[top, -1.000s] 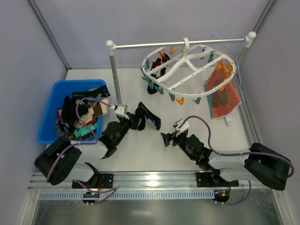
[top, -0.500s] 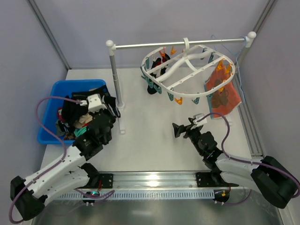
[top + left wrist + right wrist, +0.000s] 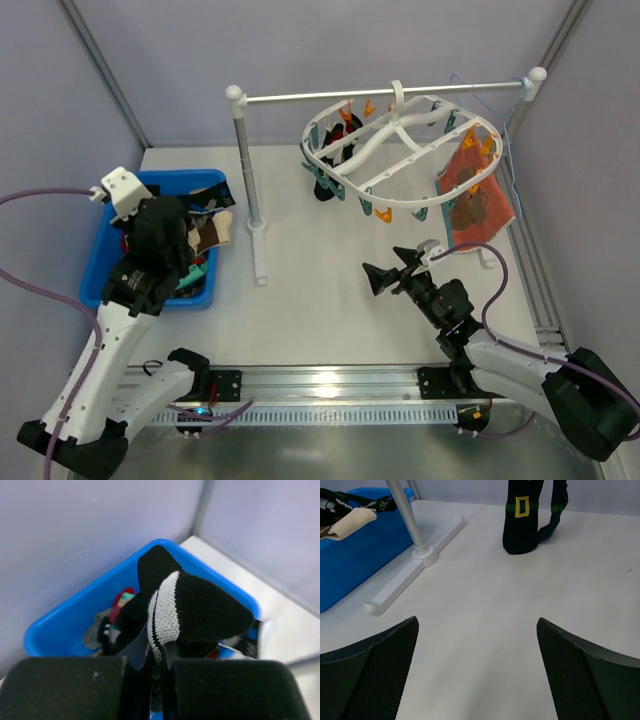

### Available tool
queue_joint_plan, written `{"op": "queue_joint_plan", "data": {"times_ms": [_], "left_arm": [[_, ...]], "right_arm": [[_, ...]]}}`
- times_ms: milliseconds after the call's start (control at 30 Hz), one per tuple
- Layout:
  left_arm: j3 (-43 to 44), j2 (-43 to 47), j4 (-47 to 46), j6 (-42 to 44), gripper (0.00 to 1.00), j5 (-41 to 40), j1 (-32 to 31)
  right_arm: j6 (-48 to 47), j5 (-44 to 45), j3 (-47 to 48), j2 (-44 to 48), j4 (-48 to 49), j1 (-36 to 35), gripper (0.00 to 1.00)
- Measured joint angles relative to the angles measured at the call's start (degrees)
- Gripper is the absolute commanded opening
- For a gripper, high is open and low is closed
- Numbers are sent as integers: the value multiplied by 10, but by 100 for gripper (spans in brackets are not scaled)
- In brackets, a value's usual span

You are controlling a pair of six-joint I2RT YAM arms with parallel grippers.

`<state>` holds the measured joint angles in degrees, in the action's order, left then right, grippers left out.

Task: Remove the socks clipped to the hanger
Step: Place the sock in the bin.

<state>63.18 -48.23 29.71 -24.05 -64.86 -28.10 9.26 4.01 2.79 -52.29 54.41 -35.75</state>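
The white oval hanger [image 3: 400, 150] with orange and teal clips hangs from the rail. Dark socks [image 3: 335, 150] are still clipped at its left end. One of them, with a yellow buckle print [image 3: 522, 520], hangs down to the table in the right wrist view. My left gripper [image 3: 168, 235] is over the blue bin and shut on a black sock with a white stripe [image 3: 170, 610], which sticks up between the fingers. My right gripper [image 3: 378, 278] is open and empty, low over the table below the hanger; it also shows in the right wrist view [image 3: 477, 622].
The blue bin [image 3: 100, 250] at the left holds several loose socks; its rim shows in the left wrist view [image 3: 65, 625]. The rail stand's post [image 3: 248, 165] and foot [image 3: 420, 565] stand mid-table. An orange-red flower-print cloth [image 3: 475, 200] hangs at the right on a blue wire hanger.
My left arm has swung from the table's middle to above the blue bin, carrying the black sock. My right gripper has shifted a little to the right and risen.
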Motion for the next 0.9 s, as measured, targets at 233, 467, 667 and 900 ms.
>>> {"op": "queue_joint_plan", "data": {"times_ms": [233,467,667,900], "left_arm": [[37,-76,75,-26,0,143,293],[-1,-68,83,-38,0,218,403],[-49,-72,54,-32,0,227,435],[-58,-161,68,-41,2,288,464]], "right_arm": [[9,-32,0,-17,17,18,100],[17,-55,0,-19,28,25,100],[18,-62,0,-21,37,28,100],[22,-63,0,-14,39,30,100]]}}
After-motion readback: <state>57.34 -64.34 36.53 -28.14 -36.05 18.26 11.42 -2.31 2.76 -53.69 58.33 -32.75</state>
